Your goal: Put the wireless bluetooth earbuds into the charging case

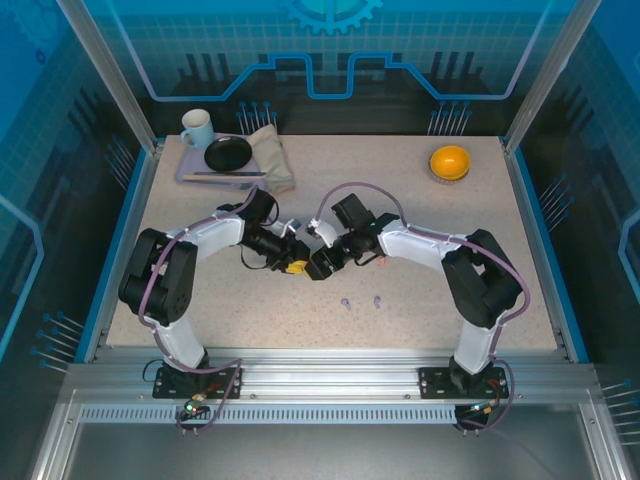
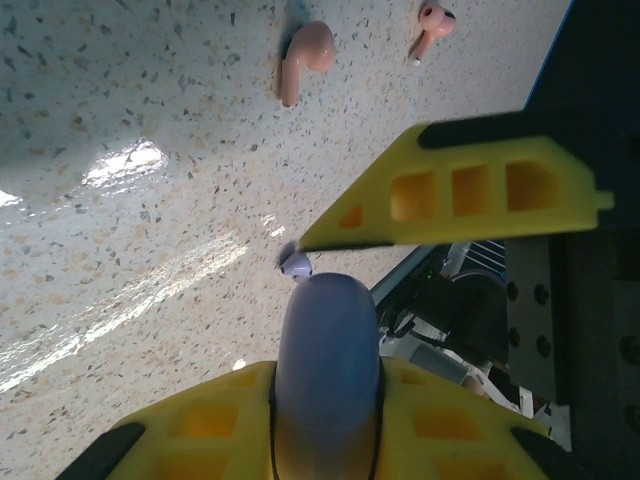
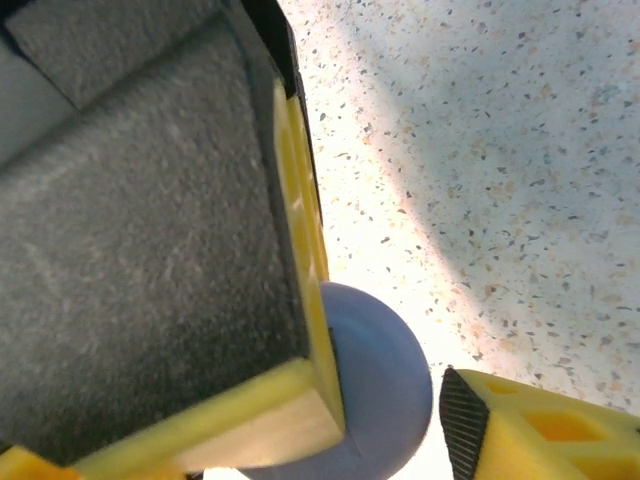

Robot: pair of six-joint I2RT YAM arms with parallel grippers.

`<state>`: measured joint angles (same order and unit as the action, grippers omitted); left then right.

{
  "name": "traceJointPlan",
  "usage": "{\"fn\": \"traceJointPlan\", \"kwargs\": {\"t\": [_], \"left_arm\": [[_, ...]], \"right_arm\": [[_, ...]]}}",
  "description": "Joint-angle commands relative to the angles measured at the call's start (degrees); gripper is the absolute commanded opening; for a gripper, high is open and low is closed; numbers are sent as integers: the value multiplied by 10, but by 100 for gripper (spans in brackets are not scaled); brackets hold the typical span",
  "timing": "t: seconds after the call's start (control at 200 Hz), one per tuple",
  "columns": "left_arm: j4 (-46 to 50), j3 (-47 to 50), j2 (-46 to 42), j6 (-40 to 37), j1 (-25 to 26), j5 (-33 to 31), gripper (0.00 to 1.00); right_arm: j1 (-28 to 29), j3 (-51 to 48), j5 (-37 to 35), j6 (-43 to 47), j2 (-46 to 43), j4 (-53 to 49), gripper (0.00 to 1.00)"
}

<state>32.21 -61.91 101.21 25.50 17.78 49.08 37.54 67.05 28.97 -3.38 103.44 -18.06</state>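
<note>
A pale purple charging case [image 2: 328, 360] sits between the yellow fingers of my left gripper [image 2: 328, 415], which is shut on it. The two grippers meet at the table's middle, left gripper [image 1: 290, 262] facing right gripper [image 1: 318, 262]. My right gripper [image 3: 395, 410] stands open around the same case [image 3: 385, 390]: one finger lies against it and the other pad [image 3: 462, 420] is a small gap away. Two salmon-pink earbuds [image 2: 305, 58] [image 2: 432, 25] lie on the table beyond. A purple earbud [image 2: 296, 264] lies just past the case. Two purple earbuds [image 1: 345, 302] [image 1: 378, 300] lie near the front.
A tray [image 1: 186, 172] at the back left carries a mug [image 1: 197, 127], a black plate [image 1: 228, 153] and a folded cloth [image 1: 272, 157]. An orange bowl [image 1: 450, 161] stands at the back right. Blue walls edge the speckled table.
</note>
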Motion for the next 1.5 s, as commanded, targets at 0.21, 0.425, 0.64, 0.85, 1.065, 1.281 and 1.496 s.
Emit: {"fn": "traceJointPlan", "kwargs": {"t": [0.21,0.425,0.64,0.85,1.065,1.281,1.496], "left_arm": [[-42,-2,-53,-22,11,-10,4],[-68,-13,-69,-66,11,-16,6],[-145,8,-116,-84,12,-56,4],[-270,79,-196,-89,16,-130,1],[-418,171,-253,-92,17,-160,0],[-531,242,-305,-130,26,-162,0],[-545,246,-329,-142,30,-144,0]], "right_arm": [[-105,-88,55,-55,-177,11,70],[-161,-135,74,-146,-249,28,73],[-167,-142,108,-242,-218,72,73],[-167,-145,133,-316,-202,143,73],[-166,-127,134,-313,-202,137,73],[-163,-118,157,-322,-189,161,73],[-150,-106,174,-350,-179,194,73]]}}
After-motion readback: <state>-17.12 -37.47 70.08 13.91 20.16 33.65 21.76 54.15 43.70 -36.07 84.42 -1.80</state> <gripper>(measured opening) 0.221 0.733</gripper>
